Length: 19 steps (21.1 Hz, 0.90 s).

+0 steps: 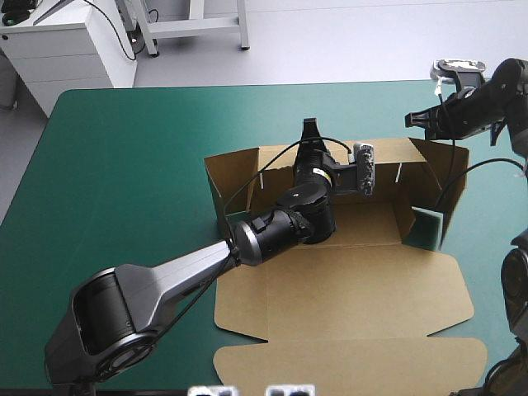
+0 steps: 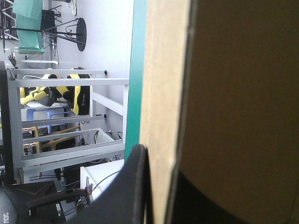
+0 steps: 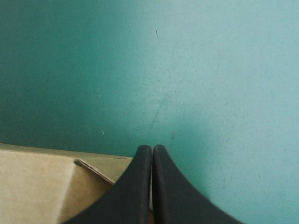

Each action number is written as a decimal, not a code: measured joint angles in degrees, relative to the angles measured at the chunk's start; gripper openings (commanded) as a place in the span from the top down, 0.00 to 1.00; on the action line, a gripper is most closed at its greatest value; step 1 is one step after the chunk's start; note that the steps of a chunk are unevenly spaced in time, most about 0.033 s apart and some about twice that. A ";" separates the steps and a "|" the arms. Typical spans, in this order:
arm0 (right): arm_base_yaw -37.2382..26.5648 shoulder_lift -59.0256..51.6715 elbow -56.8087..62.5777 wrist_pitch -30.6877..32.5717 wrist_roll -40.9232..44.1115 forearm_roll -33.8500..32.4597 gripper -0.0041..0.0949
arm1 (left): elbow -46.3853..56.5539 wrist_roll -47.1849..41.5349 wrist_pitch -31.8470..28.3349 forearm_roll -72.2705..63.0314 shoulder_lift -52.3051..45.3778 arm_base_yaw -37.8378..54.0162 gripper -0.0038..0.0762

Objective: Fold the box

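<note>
The brown box [image 1: 346,280] lies in the middle of the table with its far wall [image 1: 272,157] and side walls raised and its lid flat toward the near edge. My left gripper [image 1: 310,130] reaches across the box floor to the top of the far wall. In the left wrist view the left gripper [image 2: 161,158] is shut on the box wall [image 2: 233,93], one black finger [image 2: 133,186] on each face. My right gripper [image 1: 422,120] hovers over the right wall's far corner. In the right wrist view the right gripper [image 3: 152,148] is shut, with the board's edge [image 3: 42,186] beside and below it.
The teal-green cover [image 1: 124,165] stretches bare to the left of the box and beyond its far wall. The lid's front flap [image 1: 355,363] reaches close to the table's near edge. My left arm [image 1: 165,280] crosses the box's near left corner.
</note>
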 measured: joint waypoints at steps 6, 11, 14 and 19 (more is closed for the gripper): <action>-3.63 -0.85 2.37 0.96 -0.38 0.15 0.96 | 0.00 0.00 0.24 0.00 0.00 -0.04 0.96; -4.12 -3.80 12.89 0.91 -7.13 4.39 0.96 | 0.00 0.00 0.29 0.00 0.00 -0.04 0.96; -4.12 -6.37 16.56 0.72 -11.29 9.74 0.96 | 0.00 0.32 0.45 0.00 0.00 -0.04 0.96; -4.14 -11.26 23.88 -1.29 -18.01 16.68 0.96 | 0.00 0.94 0.87 0.00 0.00 -0.04 0.96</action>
